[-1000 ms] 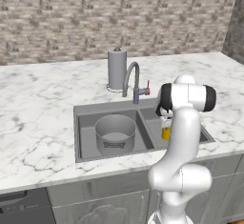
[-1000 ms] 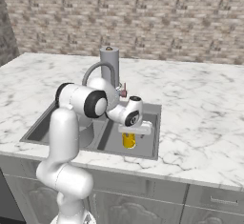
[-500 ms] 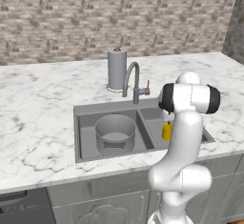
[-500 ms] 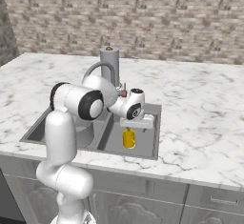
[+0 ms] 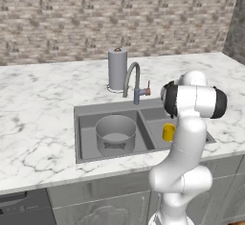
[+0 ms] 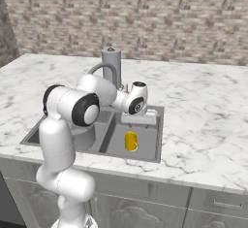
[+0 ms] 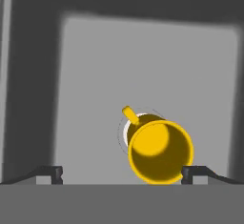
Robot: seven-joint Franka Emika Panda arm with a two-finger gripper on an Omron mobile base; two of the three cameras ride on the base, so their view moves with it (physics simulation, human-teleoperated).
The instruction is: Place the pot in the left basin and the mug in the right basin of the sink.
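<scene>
While my claw hangs spread and empty, yellow mug upright in right basin, pot in left basin

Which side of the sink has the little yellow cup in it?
The narrower right basin holds the yellow mug; the bigger left basin holds the grey pot.

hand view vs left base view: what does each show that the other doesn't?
Hand view alone: down into the mug, upright over the pale drain, the open claw clear of it. Left base view alone: the pot in the left basin, faucet, paper-towel roll. Both: the yellow mug standing in the right basin.
</scene>
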